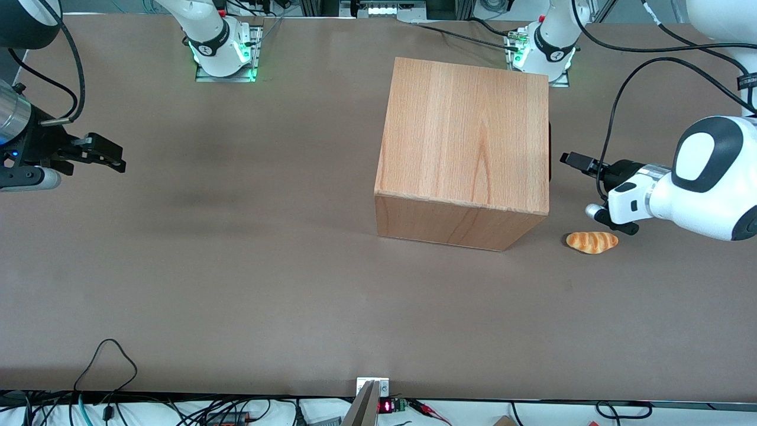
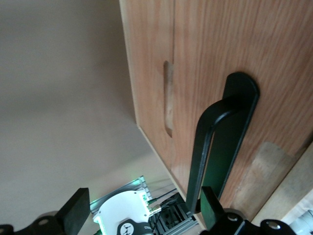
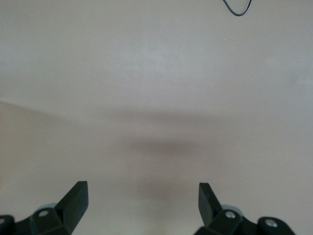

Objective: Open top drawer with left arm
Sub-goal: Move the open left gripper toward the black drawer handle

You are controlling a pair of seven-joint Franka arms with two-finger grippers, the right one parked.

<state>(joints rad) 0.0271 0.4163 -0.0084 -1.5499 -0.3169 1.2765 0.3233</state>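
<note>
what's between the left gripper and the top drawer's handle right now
Nothing visible. The gripper hangs open in front of the top drawer, its black bar handle just ahead. The bread roll lies nearer the front camera.

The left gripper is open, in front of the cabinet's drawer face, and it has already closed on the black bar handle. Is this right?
Not quite. The gripper is open in front of the drawer face, but the left wrist view shows its fingers spread, not yet closed on the black bar handle.
</note>
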